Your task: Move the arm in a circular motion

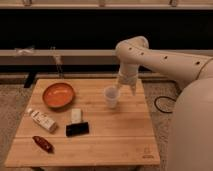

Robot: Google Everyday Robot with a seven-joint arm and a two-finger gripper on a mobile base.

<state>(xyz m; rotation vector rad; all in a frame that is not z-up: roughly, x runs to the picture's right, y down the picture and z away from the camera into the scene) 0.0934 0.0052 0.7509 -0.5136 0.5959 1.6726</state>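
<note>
Robot arm (170, 62), off-white and dotted with dark holes, reaches in from the right and bends at a rounded elbow over the far side of the wooden table (125, 140). Its gripper (126, 85) hangs straight down, just right of a white cup (111, 97). The gripper is partly open. To the left sit an orange bowl (58, 95), a white bottle (41, 120) lying flat, a small white box (76, 115), a black block (77, 129) and a dark red chili-shaped item (43, 143).

Table (115, 135) holds bowl (58, 95), cup (111, 96), black box (77, 129); hand (126, 89) near cup.
</note>
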